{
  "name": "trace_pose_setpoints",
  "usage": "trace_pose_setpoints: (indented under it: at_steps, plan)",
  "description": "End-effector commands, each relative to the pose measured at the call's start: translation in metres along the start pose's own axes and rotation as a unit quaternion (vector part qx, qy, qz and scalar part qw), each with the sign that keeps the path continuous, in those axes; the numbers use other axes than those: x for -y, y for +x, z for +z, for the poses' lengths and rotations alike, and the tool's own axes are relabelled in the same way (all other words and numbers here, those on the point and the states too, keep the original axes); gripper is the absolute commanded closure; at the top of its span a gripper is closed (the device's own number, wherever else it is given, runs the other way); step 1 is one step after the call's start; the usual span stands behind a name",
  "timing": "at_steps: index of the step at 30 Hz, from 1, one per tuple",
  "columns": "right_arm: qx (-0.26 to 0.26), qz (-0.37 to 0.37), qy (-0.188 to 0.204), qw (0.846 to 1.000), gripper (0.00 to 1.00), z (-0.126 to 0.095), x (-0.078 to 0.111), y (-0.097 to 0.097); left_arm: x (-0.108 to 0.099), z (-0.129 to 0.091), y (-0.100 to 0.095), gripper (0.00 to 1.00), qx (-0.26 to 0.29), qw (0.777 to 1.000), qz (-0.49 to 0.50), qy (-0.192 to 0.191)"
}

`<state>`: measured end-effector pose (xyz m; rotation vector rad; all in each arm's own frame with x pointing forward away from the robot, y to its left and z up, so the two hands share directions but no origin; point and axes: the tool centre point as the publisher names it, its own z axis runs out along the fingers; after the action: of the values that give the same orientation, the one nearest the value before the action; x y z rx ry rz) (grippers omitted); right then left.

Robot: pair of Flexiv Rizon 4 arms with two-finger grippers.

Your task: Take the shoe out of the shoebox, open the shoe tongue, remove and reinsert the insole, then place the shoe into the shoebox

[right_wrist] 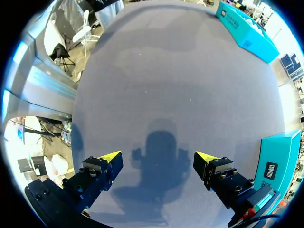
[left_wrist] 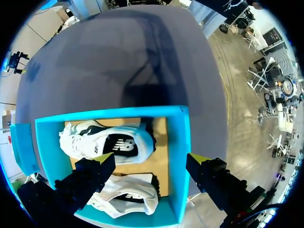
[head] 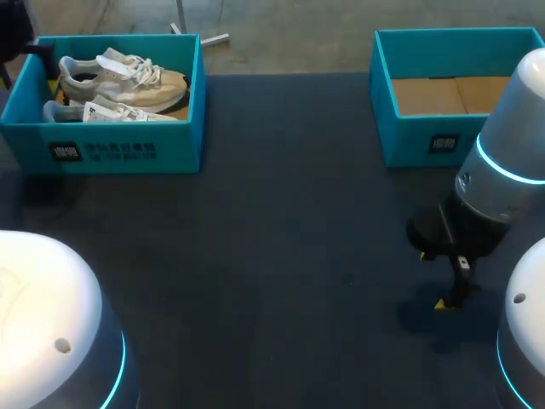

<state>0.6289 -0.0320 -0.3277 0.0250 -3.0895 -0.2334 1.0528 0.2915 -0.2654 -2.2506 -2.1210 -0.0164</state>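
A teal shoebox stands at the table's far left with two pale sneakers in it, one behind the other. In the left wrist view my left gripper hangs open above this shoebox, over the gap between a white shoe and a second shoe, touching neither. My right gripper is low over bare table at the right. The right wrist view shows the right gripper open with nothing between its fingers and only its shadow underneath.
A second teal box with a bare cardboard floor stands at the far right, just beyond my right arm; its corner shows beside the right gripper. A dark tabletop lies between the boxes. My left arm's white base fills the near left corner.
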Motion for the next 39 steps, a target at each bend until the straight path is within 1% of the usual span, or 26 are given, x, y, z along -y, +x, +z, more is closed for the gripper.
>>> trace_pose_setpoints:
  at_steps: [1, 4, 5, 6, 8, 9, 10, 12, 14, 16, 20, 22, 24, 39]
  plan:
    - [0.001, 0.0, 0.0, 1.0, 0.0, 0.001, 0.0, 0.001, 0.0, 0.009, -0.002, 0.0, 0.003, 1.0, 0.0, -0.004]
    - [0.001, 0.0, 0.0, 1.0, 0.0, 0.001, 0.0, 0.001, -0.003, 0.015, -0.006, 0.0, 0.007, 1.0, 0.004, 0.0]
    - [0.001, 0.0, 0.0, 1.0, 0.0, 0.001, 0.0, 0.001, -0.002, 0.017, -0.009, 0.04, 0.006, 1.0, 0.006, 0.0]
    - [0.001, 0.0, 0.0, 1.0, 0.0, 0.001, 0.0, 0.001, -0.003, 0.019, -0.01, 0.1, 0.007, 1.0, 0.007, 0.002]
    - [0.001, 0.0, 0.0, 1.0, 0.0, 0.001, 0.0, 0.001, -0.004, 0.021, -0.011, 0.1, 0.01, 1.0, 0.011, 0.004]
    - [0.001, 0.0, 0.0, 1.0, 0.0, 0.001, 0.0, 0.001, -0.004, 0.024, -0.012, 0.18, 0.009, 1.0, 0.011, 0.005]
    - [0.001, 0.0, 0.0, 1.0, 0.0, 0.001, 0.0, 0.001, -0.005, 0.026, -0.012, 0.18, 0.009, 1.0, 0.013, 0.009]
    - [0.001, 0.0, 0.0, 1.0, 0.0, 0.001, 0.0, 0.001, -0.004, 0.03, -0.012, 0.13, 0.007, 1.0, 0.015, 0.011]
    - [0.001, 0.0, 0.0, 1.0, 0.0, 0.001, 0.0, 0.001, -0.004, 0.035, -0.013, 0.03, 0.002, 1.0, 0.019, 0.012]
    - [0.001, 0.0, 0.0, 1.0, 0.0, 0.001, 0.0, 0.001, -0.004, 0.039, -0.013, 0.0, 0.0, 1.0, 0.019, 0.015]
    - [0.001, 0.0, 0.0, 1.0, 0.0, 0.001, 0.0, 0.001, -0.004, 0.046, -0.014, 0.0, -0.004, 1.0, 0.021, 0.019]
    - [0.001, 0.0, 0.0, 1.0, 0.0, 0.001, 0.0, 0.001, -0.004, 0.047, -0.014, 0.0, -0.004, 1.0, 0.021, 0.018]
    - [0.001, 0.0, 0.0, 1.0, 0.0, 0.001, 0.0, 0.001, -0.006, 0.053, -0.014, 0.01, -0.006, 1.0, 0.021, 0.019]
    - [0.001, 0.0, 0.0, 1.0, 0.0, 0.001, 0.0, 0.001, -0.007, 0.075, -0.019, 0.07, -0.019, 0.999, 0.011, 0.033]
